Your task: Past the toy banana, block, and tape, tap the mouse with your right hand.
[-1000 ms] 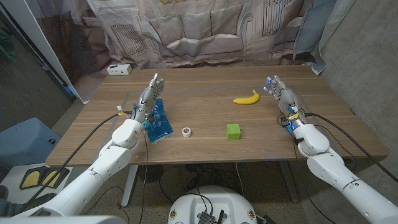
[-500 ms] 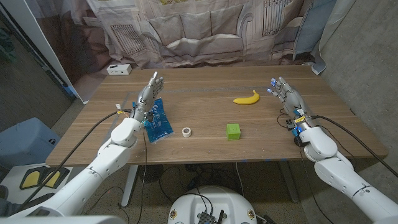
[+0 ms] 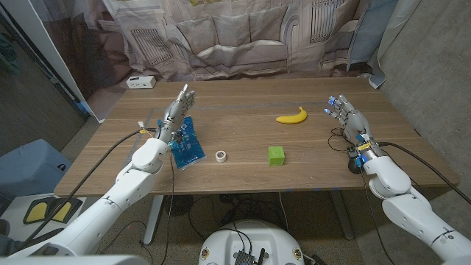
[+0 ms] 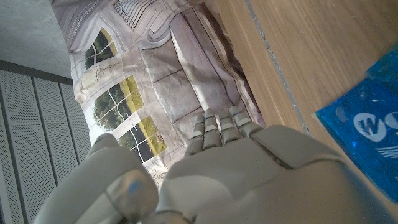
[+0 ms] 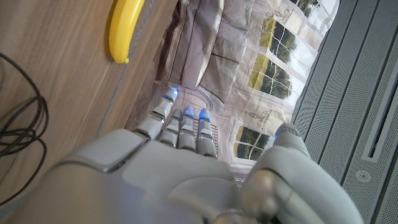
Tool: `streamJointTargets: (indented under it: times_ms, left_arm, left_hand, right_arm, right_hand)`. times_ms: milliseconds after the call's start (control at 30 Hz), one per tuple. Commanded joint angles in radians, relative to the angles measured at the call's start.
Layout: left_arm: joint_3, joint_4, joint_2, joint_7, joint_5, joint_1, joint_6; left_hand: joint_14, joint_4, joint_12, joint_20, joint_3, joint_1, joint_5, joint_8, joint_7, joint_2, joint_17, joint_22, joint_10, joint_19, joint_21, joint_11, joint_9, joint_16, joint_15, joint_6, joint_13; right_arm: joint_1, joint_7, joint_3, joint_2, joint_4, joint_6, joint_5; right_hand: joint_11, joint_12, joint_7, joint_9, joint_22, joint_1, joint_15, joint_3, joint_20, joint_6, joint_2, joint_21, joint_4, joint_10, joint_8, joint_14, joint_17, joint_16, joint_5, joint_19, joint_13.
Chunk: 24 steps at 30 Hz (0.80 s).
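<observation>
**Risk: the tapping hand may be reaching beyond its target**

The right hand (image 3: 346,114) is hovering over the far right part of the wooden table (image 3: 243,103), fingers stretched out, close side by side, and holding nothing. In the right wrist view it (image 5: 180,168) is pointing past the yellow toy banana (image 5: 124,28) toward the backdrop.

No mouse is showing plainly. A small dark rounded shape (image 3: 355,164) is sitting close against the right wrist near the table's front edge, and a thin black cable (image 5: 18,143) is looping across the wood near it. That shape may be the mouse, but it is too small and too hidden to tell. If it is, the fingers are lying well ahead of it, and pushing further forward would be carrying the hand away from the target. The wrist or forearm could also be nudging it, or snagging the cable and dragging it toward the edge.

The yellow toy banana (image 3: 292,116), small green block (image 3: 276,154) and little white roll of tape (image 3: 221,156) are lying well apart to the hand's left, so a wide sideways sweep risks clipping the banana first.

The left hand (image 3: 176,110) is standing upright with fingers extended and empty, just beside the blue plastic packet (image 3: 185,143), and is posing little risk where it is.
</observation>
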Motion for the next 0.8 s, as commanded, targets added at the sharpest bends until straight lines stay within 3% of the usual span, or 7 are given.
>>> streamJointTargets:
  times_ms: [33,800]
  left_arm:
    - [0.006,-0.016,0.001,0.012,0.007,-0.001,0.025]
    - [0.021,-0.008,-0.016,0.012,0.010,-0.032,0.040]
  left_hand:
    - [0.012,-0.005,0.010,0.000,0.003,0.015,-0.004,0.004,0.000,-0.001,0.006,0.005,0.006,0.005,-0.001,0.000,0.003,0.004,0.001,0.008,0.003]
    - [0.021,-0.007,0.012,0.001,0.002,0.016,-0.005,0.003,-0.001,0.000,0.006,0.006,0.016,0.011,-0.008,-0.004,0.003,0.004,0.000,0.014,0.001]
  right_arm:
    - [-0.107,-0.008,0.087,-0.020,-0.042,0.011,0.007]
    - [-0.223,-0.010,0.194,0.003,-0.078,0.031,-0.008]
  right_hand:
    - [-0.002,0.004,0.001,0.002,0.005,-0.004,0.002,-0.003,0.005,0.006,0.003,-0.004,-0.002,0.007,0.001,0.012,0.000,0.007,0.005,0.008,0.006]
    - [0.000,0.002,0.002,0.003,0.005,-0.004,0.003,-0.004,0.006,0.013,0.007,-0.011,-0.004,0.014,0.001,0.017,-0.001,0.005,0.006,0.014,0.006]
